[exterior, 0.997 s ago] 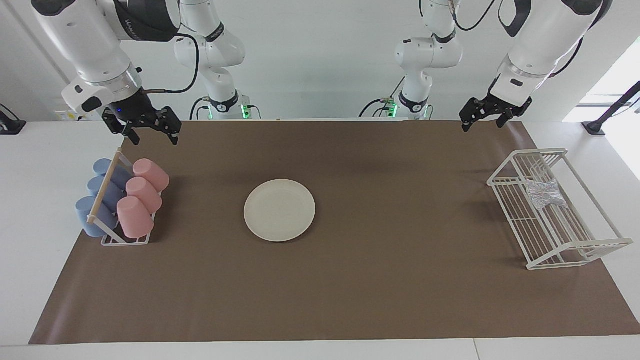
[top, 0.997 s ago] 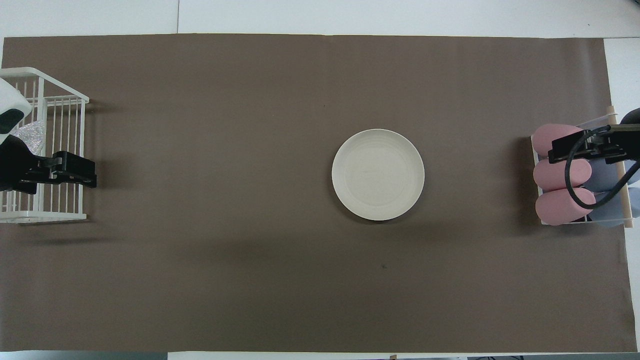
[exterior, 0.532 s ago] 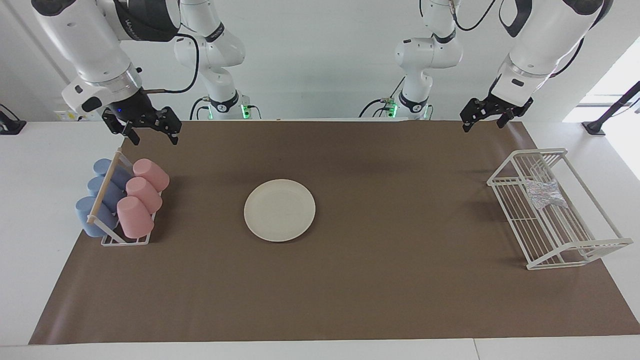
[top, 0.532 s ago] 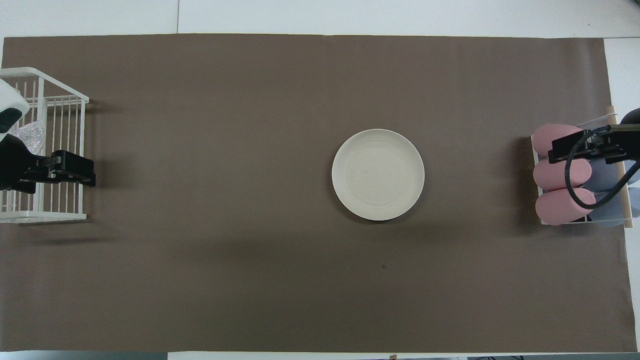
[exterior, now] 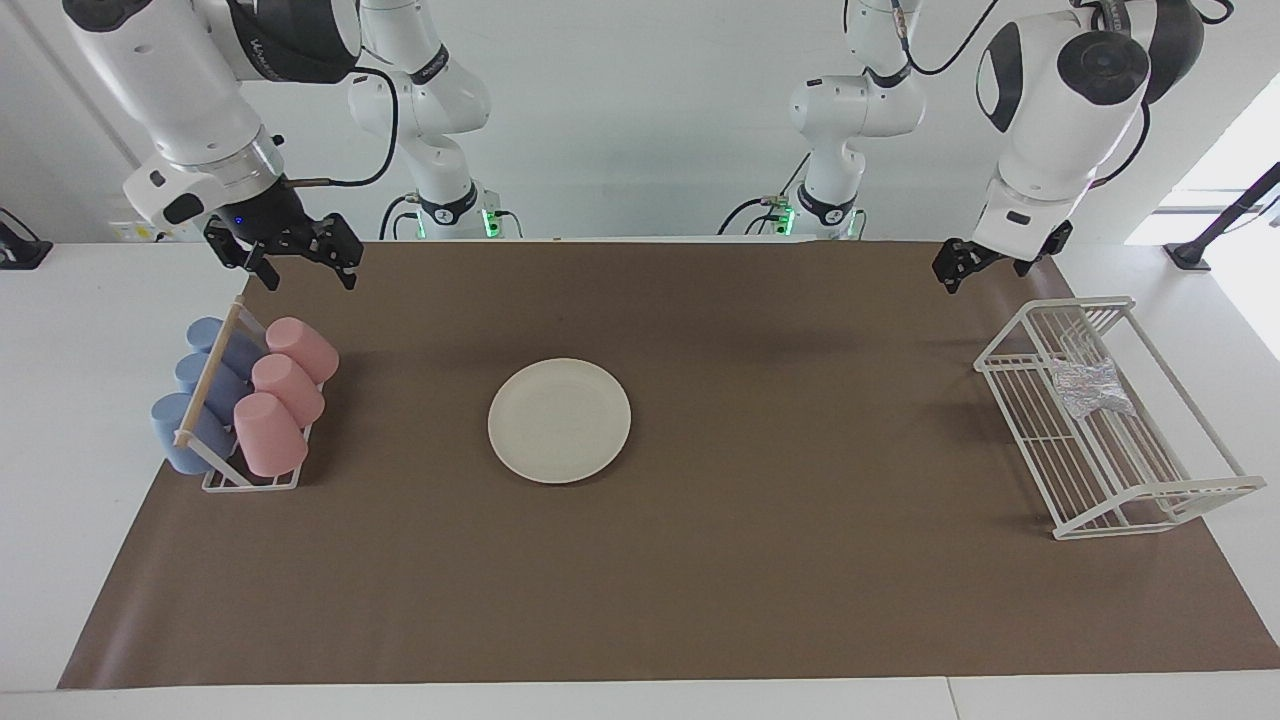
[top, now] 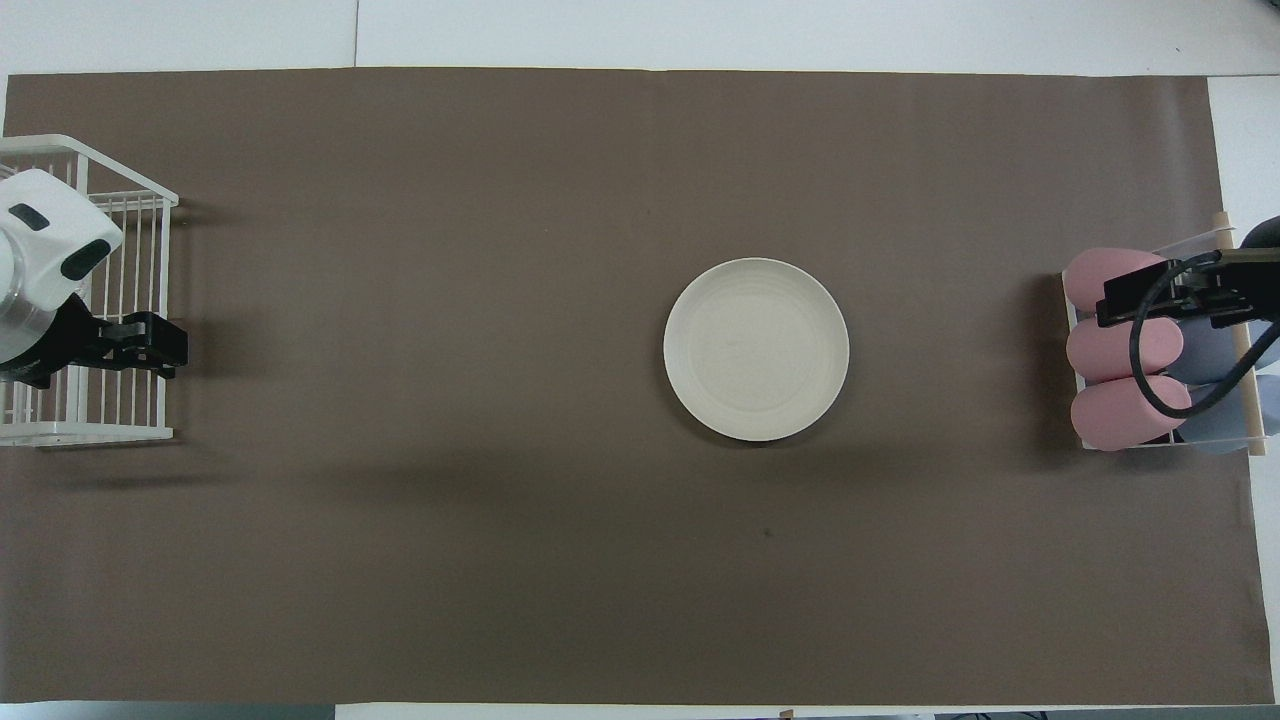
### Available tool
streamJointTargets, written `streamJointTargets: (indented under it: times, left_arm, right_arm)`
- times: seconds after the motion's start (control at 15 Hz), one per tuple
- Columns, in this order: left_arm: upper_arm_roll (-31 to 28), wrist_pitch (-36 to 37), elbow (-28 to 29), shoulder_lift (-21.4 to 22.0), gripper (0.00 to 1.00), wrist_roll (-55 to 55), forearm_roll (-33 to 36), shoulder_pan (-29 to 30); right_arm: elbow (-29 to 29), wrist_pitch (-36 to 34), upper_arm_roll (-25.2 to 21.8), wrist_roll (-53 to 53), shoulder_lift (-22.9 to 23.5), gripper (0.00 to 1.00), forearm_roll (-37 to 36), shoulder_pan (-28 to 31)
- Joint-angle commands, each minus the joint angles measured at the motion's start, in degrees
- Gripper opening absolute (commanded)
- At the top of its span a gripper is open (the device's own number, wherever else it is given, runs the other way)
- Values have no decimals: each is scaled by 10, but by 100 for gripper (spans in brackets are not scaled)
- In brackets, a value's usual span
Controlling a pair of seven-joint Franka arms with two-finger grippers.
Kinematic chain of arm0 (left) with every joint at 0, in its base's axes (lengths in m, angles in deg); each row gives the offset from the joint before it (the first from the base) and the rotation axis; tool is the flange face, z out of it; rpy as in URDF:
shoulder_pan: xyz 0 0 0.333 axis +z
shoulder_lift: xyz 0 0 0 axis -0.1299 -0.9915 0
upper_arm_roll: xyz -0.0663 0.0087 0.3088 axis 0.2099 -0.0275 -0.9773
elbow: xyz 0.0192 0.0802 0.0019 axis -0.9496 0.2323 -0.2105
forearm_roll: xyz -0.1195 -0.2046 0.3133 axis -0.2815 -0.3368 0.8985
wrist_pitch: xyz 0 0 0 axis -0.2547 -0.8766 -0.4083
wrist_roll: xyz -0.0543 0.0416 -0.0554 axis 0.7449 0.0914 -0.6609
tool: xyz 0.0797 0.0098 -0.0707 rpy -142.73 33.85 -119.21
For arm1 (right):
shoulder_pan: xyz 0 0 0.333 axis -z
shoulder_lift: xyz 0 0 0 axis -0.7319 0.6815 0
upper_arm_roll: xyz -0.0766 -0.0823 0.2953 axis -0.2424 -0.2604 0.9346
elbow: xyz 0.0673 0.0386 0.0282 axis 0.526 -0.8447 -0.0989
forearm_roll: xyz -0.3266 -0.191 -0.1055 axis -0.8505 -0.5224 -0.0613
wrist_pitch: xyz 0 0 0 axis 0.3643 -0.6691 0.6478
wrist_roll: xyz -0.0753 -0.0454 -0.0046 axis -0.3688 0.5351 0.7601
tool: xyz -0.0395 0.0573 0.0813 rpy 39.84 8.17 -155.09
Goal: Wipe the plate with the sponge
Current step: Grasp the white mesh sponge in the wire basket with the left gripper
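nothing done yet: sponge (exterior: 1092, 388) in rack (exterior: 1195, 490), plate (exterior: 559, 420) unwiped, left hand (exterior: 981, 262) and right hand (exterior: 297, 262) spread, empty, raised.

- The plate (exterior: 559, 420) lies alone mid-frame on the brown mat (exterior: 780, 580), with bare mat all round it; a gripper can come down on it from any side.
- At the right edge of the facing view, the white wire rack (exterior: 1110, 425) fences the sponge (exterior: 1092, 388) with rails; its top is open.
- At the left of that view, the cup rack (exterior: 240, 405) of pink and blue cups blocks low passes.
- The lower half of the mat is bare.
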Motion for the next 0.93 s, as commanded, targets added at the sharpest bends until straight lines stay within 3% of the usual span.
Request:
streamJointTargets:
  times: [0.0,0.47,0.66,0.86]
  left_arm:
    - [0,-15,1,-51,100,-40,98,-30]
    - [-1,-65,-3,-157,100,-71,287,-28]
    - [-2,-57,-36,-212,100,-71,369,-26]
    - [-5,-61,-48,-234,100,-70,402,-15]
  right_arm:
    - [8,-16,4,14,-1,100,-13,1]
    - [8,-17,4,23,-1,100,-12,1]
    - [8,-19,4,24,-1,100,-12,1]
    - [8,-19,4,27,-1,100,-12,1]
